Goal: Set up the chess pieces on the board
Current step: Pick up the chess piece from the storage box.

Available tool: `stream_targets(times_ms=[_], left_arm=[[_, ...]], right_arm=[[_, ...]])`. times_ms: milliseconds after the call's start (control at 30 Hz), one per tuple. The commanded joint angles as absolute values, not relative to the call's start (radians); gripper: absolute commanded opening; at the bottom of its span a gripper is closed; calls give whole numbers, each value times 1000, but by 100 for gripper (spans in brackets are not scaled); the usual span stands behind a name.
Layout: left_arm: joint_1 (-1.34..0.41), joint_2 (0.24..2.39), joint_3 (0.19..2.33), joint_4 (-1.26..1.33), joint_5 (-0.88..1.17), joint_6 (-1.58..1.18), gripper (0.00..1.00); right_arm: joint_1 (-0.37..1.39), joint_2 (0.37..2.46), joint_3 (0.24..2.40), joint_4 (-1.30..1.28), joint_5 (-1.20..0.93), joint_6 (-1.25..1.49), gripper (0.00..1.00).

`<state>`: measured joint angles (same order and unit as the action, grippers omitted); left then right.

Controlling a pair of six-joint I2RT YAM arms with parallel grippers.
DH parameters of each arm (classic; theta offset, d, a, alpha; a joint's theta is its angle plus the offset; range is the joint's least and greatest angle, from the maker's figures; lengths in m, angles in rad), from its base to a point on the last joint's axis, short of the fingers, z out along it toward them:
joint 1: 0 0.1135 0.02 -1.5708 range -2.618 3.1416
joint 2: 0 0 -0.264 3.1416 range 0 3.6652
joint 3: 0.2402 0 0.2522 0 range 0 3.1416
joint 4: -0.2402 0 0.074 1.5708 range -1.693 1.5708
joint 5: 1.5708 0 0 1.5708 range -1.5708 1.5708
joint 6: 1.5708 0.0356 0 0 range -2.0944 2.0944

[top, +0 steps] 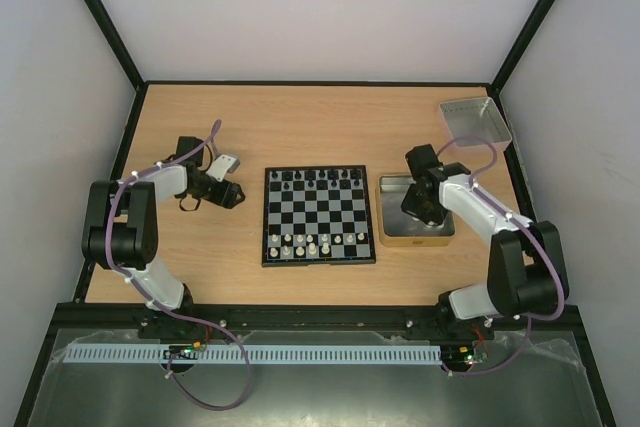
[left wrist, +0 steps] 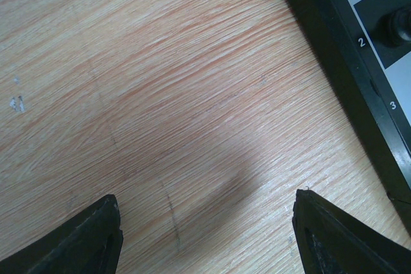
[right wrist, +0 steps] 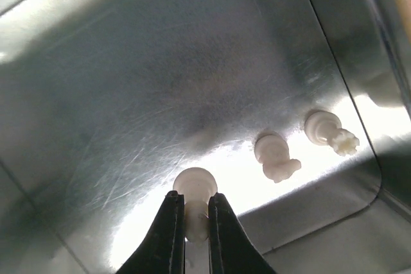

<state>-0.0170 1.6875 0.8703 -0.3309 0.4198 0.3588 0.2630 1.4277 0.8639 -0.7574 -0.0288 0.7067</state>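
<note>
A: Start big. How does the table (top: 300,127) look?

B: The board (top: 266,217) sits mid-table, between the two arms. Black pieces (top: 318,177) crowd its far side, too small to count. White pieces (top: 335,241) stand in a row along its near side, and the rank nearest us looks thinly filled, as far as I can tell.

A: So mostly done?

B: Well past halfway, I'd judge, with white men left to place. The tan-rimmed tray (top: 415,239) lies just right of the board, and a grey metal tray (top: 475,119) sits at the far right corner.

A: The arms?

B: The left gripper (left wrist: 207,198) hangs over bare wood. Its jaws are spread wide with nothing between them, and the board's rim is just off to their right. The right gripper (right wrist: 192,197) is down in the tan-rimmed tray, clenched on a round-headed white piece (right wrist: 194,183) whose base pokes out past the tips.

A: Anything else in there?

B: A second white piece (right wrist: 276,157) stands upright just beyond the jaws, to their right. A third white piece (right wrist: 331,131) stands further right.
</note>
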Motion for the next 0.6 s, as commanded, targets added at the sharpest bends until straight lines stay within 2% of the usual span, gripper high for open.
stream_targets(times_ms=[0, 267, 567], left_arm=[[-17, 1754, 834, -440, 395, 355, 73], [-17, 1747, 832, -437, 393, 351, 73], [-17, 1746, 831, -436, 391, 351, 73]], right_arm=[[337, 1379, 942, -860, 8, 733, 2], [616, 1375, 1060, -952, 38, 855, 2], [881, 1423, 1084, -939, 26, 976, 2]])
